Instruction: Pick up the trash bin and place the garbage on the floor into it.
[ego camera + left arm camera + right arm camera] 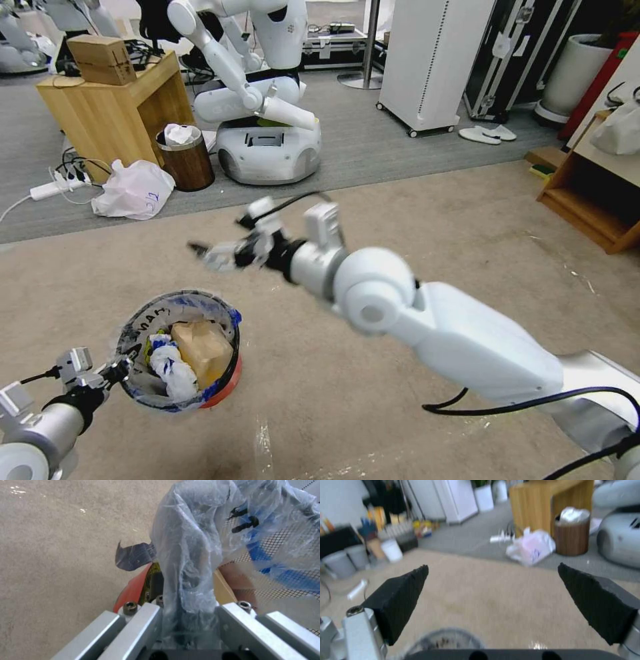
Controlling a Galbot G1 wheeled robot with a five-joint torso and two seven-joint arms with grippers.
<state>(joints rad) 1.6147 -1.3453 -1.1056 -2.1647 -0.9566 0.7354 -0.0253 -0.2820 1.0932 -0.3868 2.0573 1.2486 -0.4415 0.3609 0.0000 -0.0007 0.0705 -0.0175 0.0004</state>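
Observation:
The red trash bin [223,390] with its clear printed liner [173,307] sits low on the left in the head view. My left gripper [119,371] is shut on its rim. In the left wrist view the liner [190,555] is pinched between the fingers of the left gripper [185,620], beside the red rim [133,587]. Garbage lies inside: a tan paper bag [200,350] and white-and-blue wrappers [170,370]. My right gripper [208,254] hangs above the beige floor [433,220] beyond the bin. It stands open [493,585], with nothing between its black pads [400,600].
On the grey carpet behind are a brown wood-look bin [185,157], a white plastic bag [133,190], another robot [267,133] and a wooden table [113,100]. A wooden shelf [587,200] is at the right. A small pale blurred piece [357,589] lies on the beige carpet.

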